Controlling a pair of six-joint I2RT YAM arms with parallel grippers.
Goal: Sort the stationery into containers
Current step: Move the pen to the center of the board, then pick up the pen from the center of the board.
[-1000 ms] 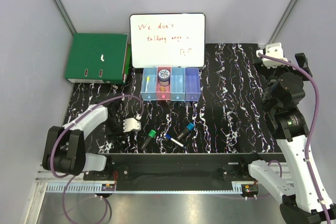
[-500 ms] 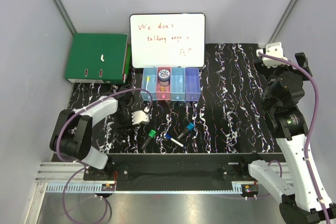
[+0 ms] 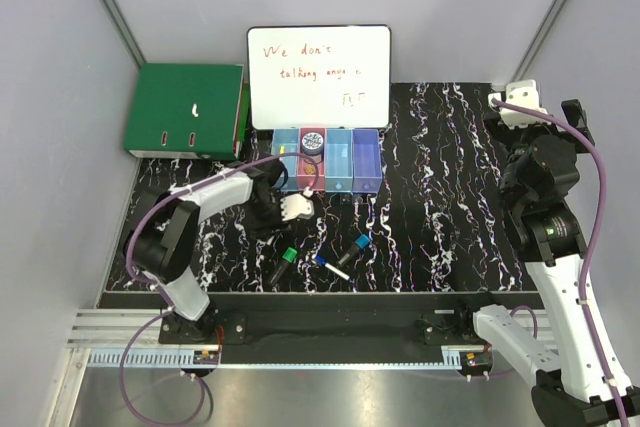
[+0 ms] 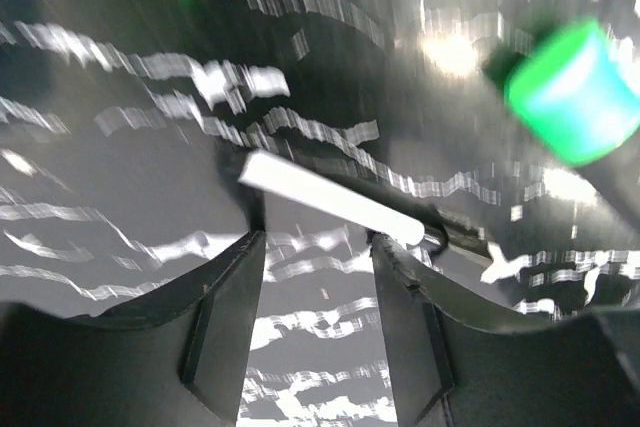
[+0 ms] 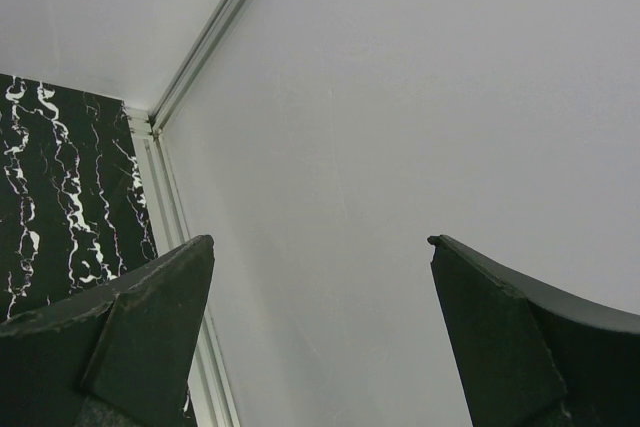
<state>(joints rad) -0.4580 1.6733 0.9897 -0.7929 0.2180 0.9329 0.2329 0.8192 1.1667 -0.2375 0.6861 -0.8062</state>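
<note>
The left end effector (image 3: 296, 209), fingers spread and empty, should centre over the green-capped marker (image 3: 284, 263) before closing, clear of the bins (image 3: 340, 162).

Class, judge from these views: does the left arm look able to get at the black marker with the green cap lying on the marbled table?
Probably yes. The left pincer hovers open just behind the green-capped black marker, with a white pen between them; the marker's green cap shows close by in the wrist view.

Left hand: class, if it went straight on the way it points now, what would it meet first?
Probably the white pen lying just beyond the open left hand; the view is blurred, so depth is uncertain.
</note>
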